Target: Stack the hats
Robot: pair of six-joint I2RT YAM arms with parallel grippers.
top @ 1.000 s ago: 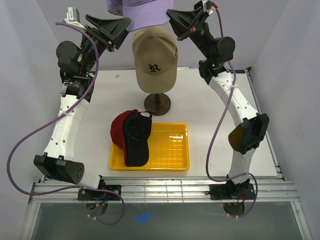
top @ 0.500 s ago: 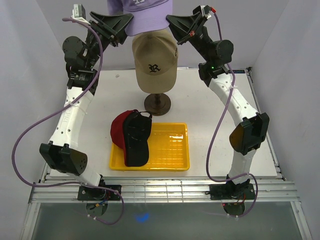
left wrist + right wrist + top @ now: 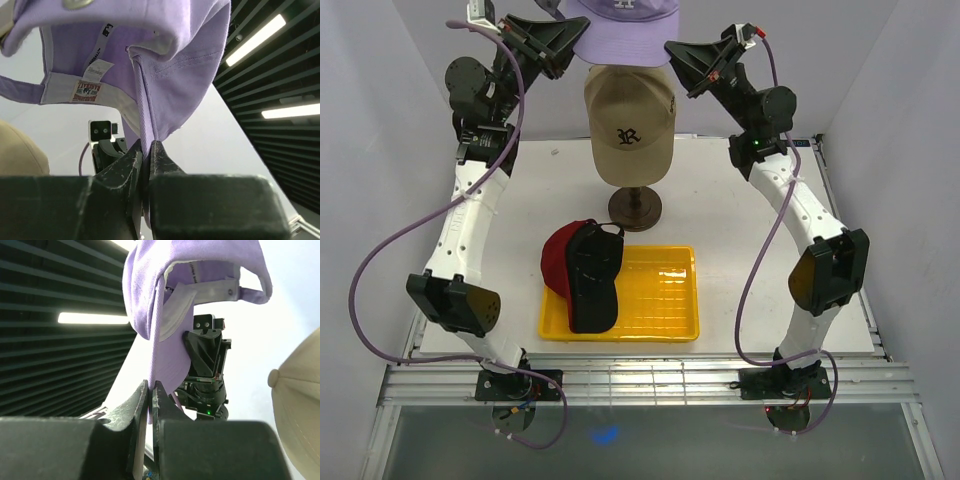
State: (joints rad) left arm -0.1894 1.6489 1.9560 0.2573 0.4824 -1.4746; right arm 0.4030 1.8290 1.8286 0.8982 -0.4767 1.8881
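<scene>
A lavender hat (image 3: pixel 620 22) hangs high at the back, held between both arms above the tan hat (image 3: pixel 630 118) with the dark "R". My left gripper (image 3: pixel 572 42) is shut on the lavender hat's (image 3: pixel 165 65) left edge, fabric pinched between its jaws (image 3: pixel 147 146). My right gripper (image 3: pixel 672 48) is shut on the same hat's (image 3: pixel 170 305) right edge (image 3: pixel 151 386). The tan hat sits on a mannequin head with a dark wooden base (image 3: pixel 635 208). A red hat with a black underside (image 3: pixel 593 278) lies on its side at the left end of the yellow tray (image 3: pixel 665 300).
White walls close in the table (image 3: pixel 770 290) on the left, right and back. The tray stands in front of the mannequin stand, near the table's middle. Purple cables trail from both arms.
My left arm rose slightly and my right arm came down a little, with the lavender hat still above the tan hat. My left gripper closed onto the hat's left edge. The right gripper stayed shut on its edge.
</scene>
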